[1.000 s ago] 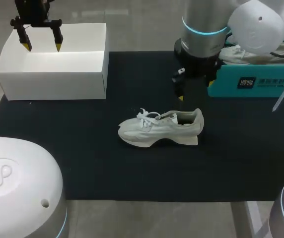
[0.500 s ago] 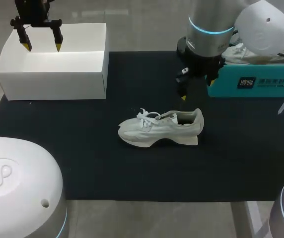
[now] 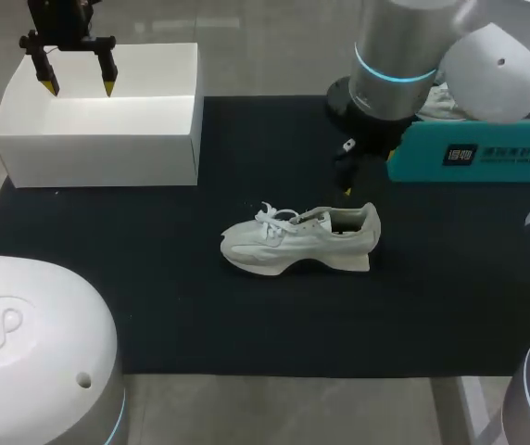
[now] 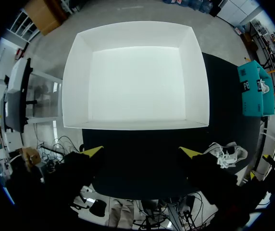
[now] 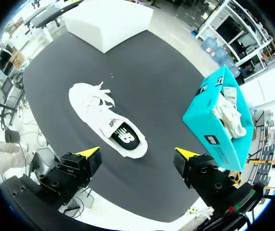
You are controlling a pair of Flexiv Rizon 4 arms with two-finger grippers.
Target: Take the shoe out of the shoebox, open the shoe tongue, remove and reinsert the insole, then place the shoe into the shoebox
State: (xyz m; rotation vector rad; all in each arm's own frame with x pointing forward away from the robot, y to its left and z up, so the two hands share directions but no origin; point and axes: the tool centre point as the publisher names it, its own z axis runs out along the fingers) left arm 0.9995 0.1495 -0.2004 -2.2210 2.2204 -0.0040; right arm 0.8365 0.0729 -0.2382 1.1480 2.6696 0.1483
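A white sneaker (image 3: 297,239) lies on its sole on the black mat (image 3: 154,297), toe to the left and laces loose. The white shoebox (image 3: 98,116) stands empty at the mat's far left corner. My left gripper (image 3: 75,86) hangs open above the box, and in the left wrist view its yellow tips frame the box's near wall (image 4: 137,125). My right gripper (image 3: 347,181) hovers just behind the shoe's heel. In the right wrist view this gripper (image 5: 140,154) is open, with the sneaker (image 5: 106,120) ahead of it and nothing between the fingers.
A teal box (image 3: 473,153) holding another pale shoe (image 3: 450,100) stands at the far right of the mat, close beside my right arm. The teal box (image 5: 221,120) lies ahead of the right finger in the right wrist view.
My right arm has shifted a little to the right and nearer the shoe's heel. The left arm, the shoe and both boxes have not moved.
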